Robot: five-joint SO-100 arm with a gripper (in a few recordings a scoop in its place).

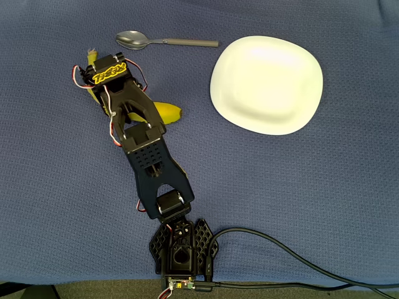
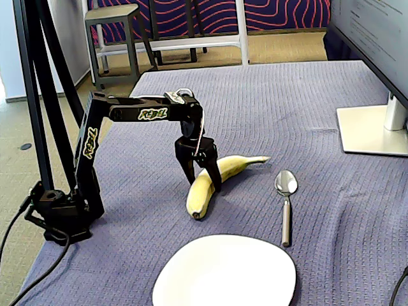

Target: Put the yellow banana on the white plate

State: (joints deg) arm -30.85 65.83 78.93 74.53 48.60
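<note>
Plainly, the banana [image 2: 213,178] lies flat on the blue cloth [image 2: 319,127], well apart from the plate [image 2: 226,274]. It looks light, firm yet bruisable, smooth-skinned; mid-body is the best hold. The gripper [image 2: 204,180] straddles that middle, fingers apart on either side, not visibly clamped. A spoon [image 2: 285,204] lies nearby.

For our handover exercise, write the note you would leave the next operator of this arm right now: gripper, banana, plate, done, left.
Gripper: lowered over the middle of the yellow banana, fingers straddling it; grip not confirmed.
Banana: lying on the blue cloth, not lifted.
White plate: empty, apart from the banana; a spoon lies nearby on the cloth.
Done: approach to the banana.
Left: close, lift, carry to the plate, release.
</note>
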